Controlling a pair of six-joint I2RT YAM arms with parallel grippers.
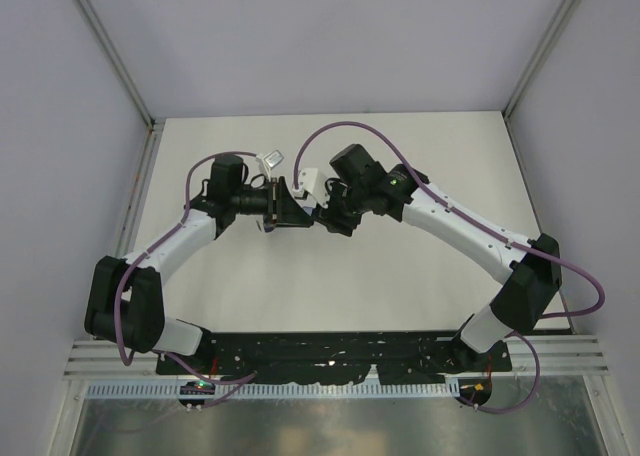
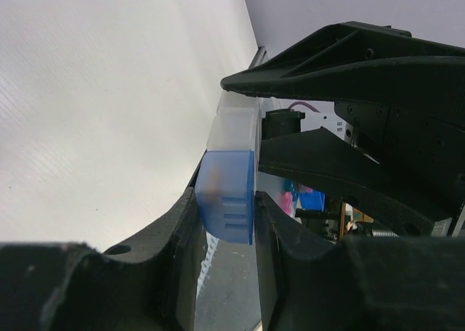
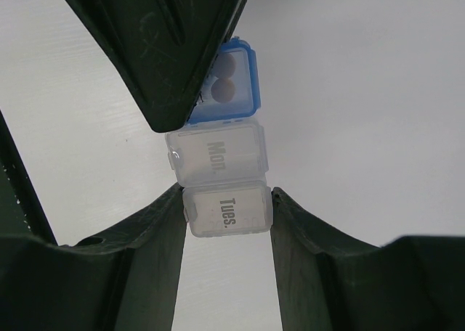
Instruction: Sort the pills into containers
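On left, left gripper point(image 2: 225, 209): jaws pressed on both flanks of blue end cell point(image 2: 227, 182) of pill organiser point(image 3: 251, 157), held in air above worktop point(image 2: 109, 91). Two round pills point(image 3: 224, 91) show inside blue cell. Clear "Mon." cell point(image 3: 216, 155) bare between grippers. On right, right gripper point(image 3: 227, 204): jaws clamped on "Tues." cell point(image 3: 227, 213). Step, likely: two-arm hold to work blue lid open. Next move calls for steady right grip, small left pull, no twist of strip

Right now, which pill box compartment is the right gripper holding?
The Tues. compartment, the clear end one, pinched in the right gripper. The Mon. compartment and the blue compartment lie beyond its grip.
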